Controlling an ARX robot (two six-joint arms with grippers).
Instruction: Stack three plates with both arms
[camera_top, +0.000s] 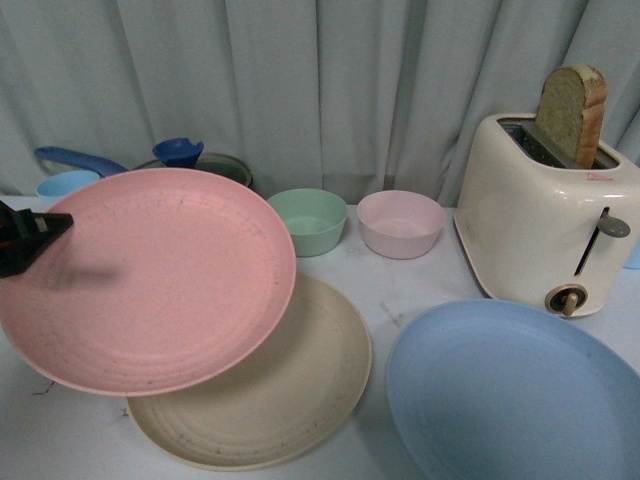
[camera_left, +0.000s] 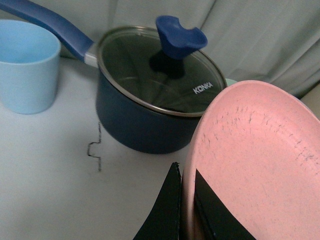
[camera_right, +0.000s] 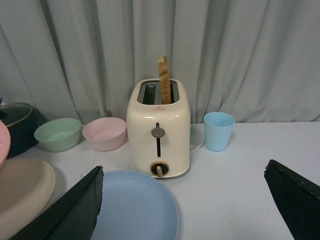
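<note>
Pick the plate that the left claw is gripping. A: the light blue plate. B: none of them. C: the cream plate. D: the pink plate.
D: in the left wrist view the left claw is clamped on the rim of the pink plate.

Grey pleated curtain (camera_top: 350, 90) across bkgd, white table (camera_top: 400, 290) — soft, even light

Both the left claw (camera_left: 185, 171) and right claw (camera_right: 183, 172) have matte black, flat, wedge-shaped fingers (camera_right: 75, 210).
</note>
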